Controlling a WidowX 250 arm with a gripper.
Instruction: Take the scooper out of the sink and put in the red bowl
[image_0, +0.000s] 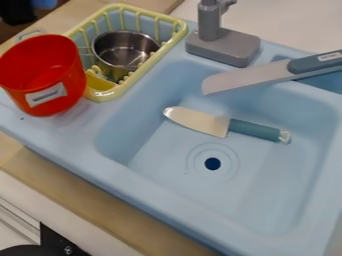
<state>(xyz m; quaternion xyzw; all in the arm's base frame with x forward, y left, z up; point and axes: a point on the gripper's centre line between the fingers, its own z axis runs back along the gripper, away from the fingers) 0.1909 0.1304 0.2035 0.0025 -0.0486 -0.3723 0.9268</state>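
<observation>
While the scooper (198, 121) lies in the blue sink (167, 177) near the round hole (212, 163), and the red bowl (52, 70) stands by the yellow basket (155, 60), I can't tell if the gripper is wide, narrow or holding something.

Play kitchen, by the look of it: light-blue moulded sink (234, 210) with a round drain hole (212, 163) in its floor, chunky grey faucet (224, 46) on the back ledge, the whole unit set on a wood-grain counter (73, 190). Further kitchen signs: yellow slatted dish rack (150, 65) at the sink's side with a small metal pot (125, 47) in it, and a grey-handled knife (257, 75) across the far side of the basin. Type of room around the set: cannot tell from this view.
</observation>
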